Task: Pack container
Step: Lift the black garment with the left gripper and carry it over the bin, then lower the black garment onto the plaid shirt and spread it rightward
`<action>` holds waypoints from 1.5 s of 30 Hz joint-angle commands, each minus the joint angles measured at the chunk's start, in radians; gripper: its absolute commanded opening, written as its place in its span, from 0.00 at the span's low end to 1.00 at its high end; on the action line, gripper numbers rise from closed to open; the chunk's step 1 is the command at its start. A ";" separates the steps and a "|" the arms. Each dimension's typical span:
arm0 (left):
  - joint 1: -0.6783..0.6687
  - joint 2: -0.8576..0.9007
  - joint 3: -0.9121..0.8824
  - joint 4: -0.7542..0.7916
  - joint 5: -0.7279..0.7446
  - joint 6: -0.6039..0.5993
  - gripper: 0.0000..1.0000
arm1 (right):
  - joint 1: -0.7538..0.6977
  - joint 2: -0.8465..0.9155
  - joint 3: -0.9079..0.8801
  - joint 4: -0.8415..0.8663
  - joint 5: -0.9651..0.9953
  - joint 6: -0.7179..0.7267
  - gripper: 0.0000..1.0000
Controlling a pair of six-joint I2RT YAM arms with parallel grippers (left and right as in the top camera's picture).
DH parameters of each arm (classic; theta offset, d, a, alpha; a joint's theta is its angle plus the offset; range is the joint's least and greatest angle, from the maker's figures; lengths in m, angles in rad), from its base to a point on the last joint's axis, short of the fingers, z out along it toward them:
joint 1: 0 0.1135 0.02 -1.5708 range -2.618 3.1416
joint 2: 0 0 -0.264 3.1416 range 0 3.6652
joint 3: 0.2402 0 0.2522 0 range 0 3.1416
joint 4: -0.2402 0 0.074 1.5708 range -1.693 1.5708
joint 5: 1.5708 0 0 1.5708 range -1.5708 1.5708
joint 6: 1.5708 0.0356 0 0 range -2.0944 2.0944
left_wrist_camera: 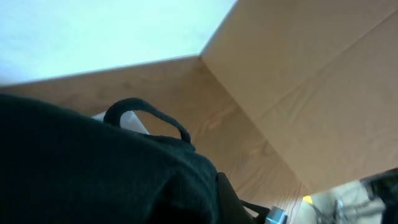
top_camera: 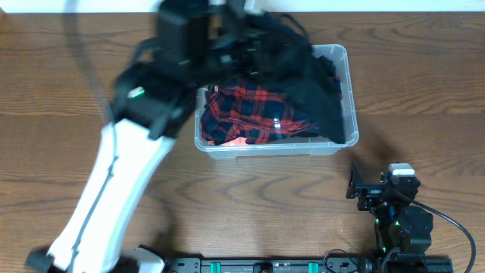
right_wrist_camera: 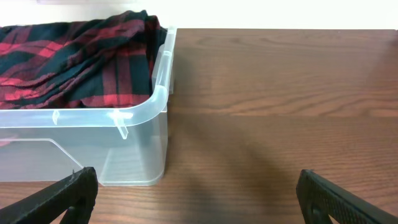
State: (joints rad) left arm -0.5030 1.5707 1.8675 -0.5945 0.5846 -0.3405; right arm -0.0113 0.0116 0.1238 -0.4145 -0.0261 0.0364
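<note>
The left tool (top_camera: pixel 236 44) hangs over the back part of the container, a motion-blurred dark mass from overhead. Its own camera is smothered by a black garment (left_wrist_camera: pixel 93 168), so whether it is clamped on the cloth cannot be told. The cloth does appear to hang from it. The right tool (right_wrist_camera: pixel 196 200) rests near the front right corner with its fingers wide apart and empty.

The garment drapes across the back and right side of the container (top_camera: pixel 273 149), which sits toward the far edge, about mid-bench. A red plaid shirt (top_camera: pixel 250 114) already fills its left part.

The likely trouble is spillage. Part of the black cloth seems to lie over the right rim, so a release here could leave a fold trailing outside. A thin loop (left_wrist_camera: pixel 149 115) on the garment could also snag a finger and lift the cloth out, or drag the light container.

The left fingers, the container's back wall and its base are all hidden.
</note>
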 commanded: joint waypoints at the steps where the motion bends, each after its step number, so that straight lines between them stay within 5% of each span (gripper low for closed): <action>1: -0.049 0.060 0.029 0.107 -0.021 0.008 0.06 | -0.008 -0.006 -0.002 -0.001 -0.001 -0.015 0.99; 9: -0.097 0.202 0.029 0.182 -0.027 0.071 0.06 | -0.008 -0.006 -0.002 -0.001 -0.001 -0.015 0.99; 19: -0.105 0.256 0.028 -0.201 -0.223 0.145 0.06 | -0.008 -0.006 -0.002 -0.001 -0.001 -0.015 0.99; 25: -0.105 0.257 0.013 -0.427 -0.413 0.143 0.21 | -0.008 -0.006 -0.002 -0.001 -0.001 -0.015 0.99; 35: -0.105 0.241 0.008 -0.663 -0.685 -0.032 0.22 | -0.008 -0.006 -0.002 -0.001 -0.001 -0.015 0.99; 41: -0.105 0.229 0.009 -0.695 -0.732 -0.097 0.46 | -0.008 -0.006 -0.002 -0.001 -0.001 -0.015 0.99; 45: -0.111 0.191 0.009 -0.636 -0.717 -0.101 0.48 | -0.008 -0.006 -0.002 -0.001 -0.001 -0.016 0.99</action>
State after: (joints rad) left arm -0.6060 1.8149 1.8782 -1.2625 -0.1059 -0.4103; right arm -0.0113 0.0116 0.1238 -0.4149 -0.0261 0.0364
